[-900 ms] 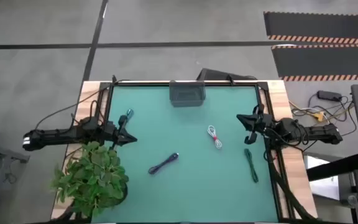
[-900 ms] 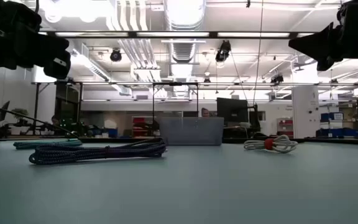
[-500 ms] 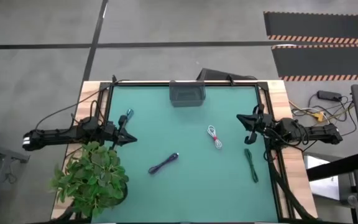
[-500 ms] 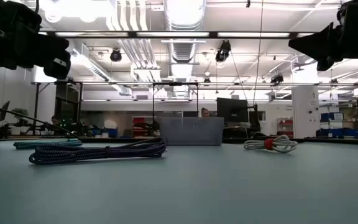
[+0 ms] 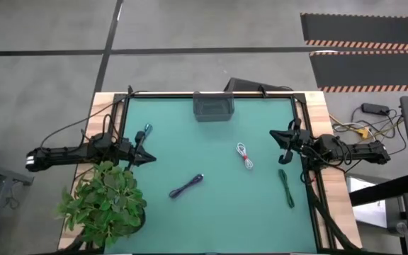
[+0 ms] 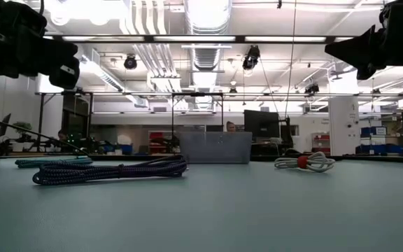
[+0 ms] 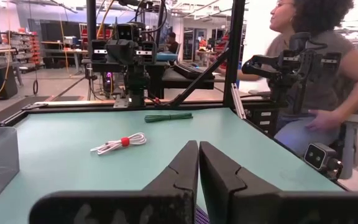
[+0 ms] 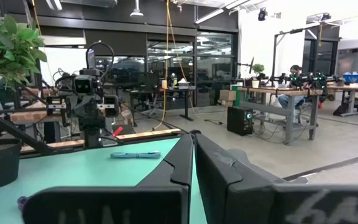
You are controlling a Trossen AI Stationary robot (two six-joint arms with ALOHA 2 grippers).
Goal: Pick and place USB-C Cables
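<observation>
In the high view, the left gripper (image 5: 142, 150) hovers at the mat's left edge, fingers pressed together on nothing. Just above it lies the blue cable (image 5: 146, 132). Lower centre, the purple cable (image 5: 187, 185) rests diagonally. Top centre sits the grey tray (image 5: 213, 106). Right of centre lies the white cable (image 5: 244, 155) with its red tie. The right gripper (image 5: 280, 145) hangs at the right edge, likewise closed and empty. Below it, the dark green cable (image 5: 287, 188) looks thin, probably straight.
</observation>
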